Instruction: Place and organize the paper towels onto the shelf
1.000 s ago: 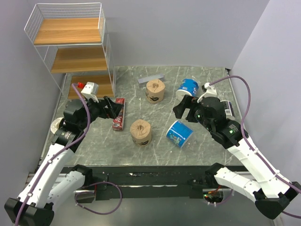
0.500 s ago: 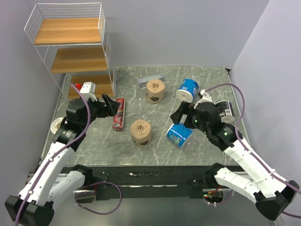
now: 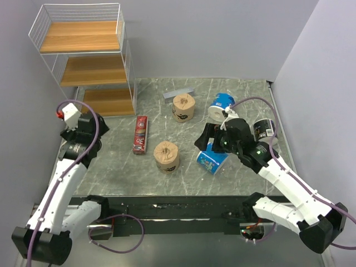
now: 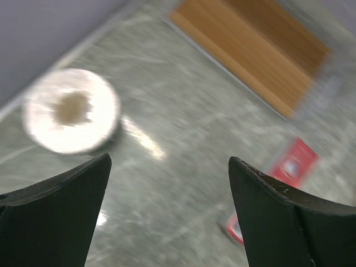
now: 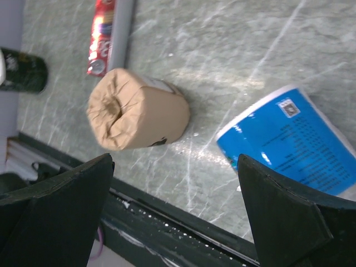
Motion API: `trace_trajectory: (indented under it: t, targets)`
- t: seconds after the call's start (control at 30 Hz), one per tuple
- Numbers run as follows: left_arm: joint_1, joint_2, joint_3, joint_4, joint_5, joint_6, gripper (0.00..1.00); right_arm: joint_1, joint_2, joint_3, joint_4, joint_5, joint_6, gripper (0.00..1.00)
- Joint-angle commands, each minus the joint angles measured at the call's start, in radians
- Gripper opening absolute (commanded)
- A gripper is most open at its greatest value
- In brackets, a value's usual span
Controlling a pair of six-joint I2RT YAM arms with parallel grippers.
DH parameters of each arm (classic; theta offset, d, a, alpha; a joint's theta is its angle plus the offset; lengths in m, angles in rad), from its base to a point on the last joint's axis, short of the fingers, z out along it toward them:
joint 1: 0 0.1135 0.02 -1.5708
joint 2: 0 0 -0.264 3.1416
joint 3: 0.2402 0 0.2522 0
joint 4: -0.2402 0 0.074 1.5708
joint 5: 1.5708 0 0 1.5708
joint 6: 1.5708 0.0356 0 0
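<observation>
Both pairs of my fingers are spread wide, with nothing held between them. My left fingers (image 4: 169, 161) hang over the table (image 4: 183, 111) well to the left of the red box (image 4: 292, 164), which shows at the right of my left wrist view. Further left of the red box, by the table's edge, sits an end-on roll (image 4: 71, 110). It is pale with a brownish core, and too blurred for me to tell its wrapper.

The shelf (image 3: 83, 55) stands beyond the red box and to its left, in the table's far corner. Its lowest board (image 4: 250, 53) crosses the top of my left wrist view.

My right fingers (image 5: 175, 161) hover to the right of the red box, over the gap between two rolls, and I grip neither. The near tan roll (image 5: 139, 114) sits just right of the box's near end. The near blue-and-white roll (image 5: 300, 142) lies on its side further right.

Three more rolls lie off to the box's right:
- The far tan roll (image 3: 183, 107) stands beyond the box's far end and to its right.
- The far blue-and-white roll (image 3: 223, 104) lies on its side just right of that tan roll.
- The black roll (image 3: 262, 129) is farthest right of the box, near the table's edge.

A grey bar (image 3: 178, 93) lies just beyond the far tan roll. No roll is on the shelf.
</observation>
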Motion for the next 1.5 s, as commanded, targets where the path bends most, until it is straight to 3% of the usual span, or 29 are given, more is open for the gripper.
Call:
trace_trajectory:
  t: [0.0,0.13,0.47,0.7,0.8,1.1,1.47]
  targets:
    - [0.076,0.108,0.077,-0.103,-0.220,-0.016,0.92,-0.002,-0.071,-0.035,0.101,-0.084,-0.065,1.00]
    - [0.144,0.271,0.148,-0.183,-0.311,-0.061,0.93,-0.002,-0.134,-0.047,0.124,-0.077,-0.087,1.00]
    - [0.236,0.360,0.116,-0.090,-0.269,-0.088,0.91,-0.002,-0.154,-0.036,0.143,-0.138,-0.125,0.99]
    - [0.323,0.450,0.102,-0.053,-0.058,-0.094,0.89,-0.004,-0.137,0.039,0.107,-0.104,-0.162,1.00]
    - [0.342,0.490,0.103,-0.083,-0.070,-0.122,0.90,-0.002,-0.144,0.036,0.132,-0.123,-0.150,0.99]
    - [0.345,0.547,0.137,-0.037,-0.015,-0.061,0.91,-0.002,-0.122,0.042,0.170,-0.212,-0.134,1.00]
    - [0.345,0.604,0.136,-0.086,-0.108,-0.067,0.84,-0.002,-0.168,0.030,0.184,-0.252,-0.148,1.00]
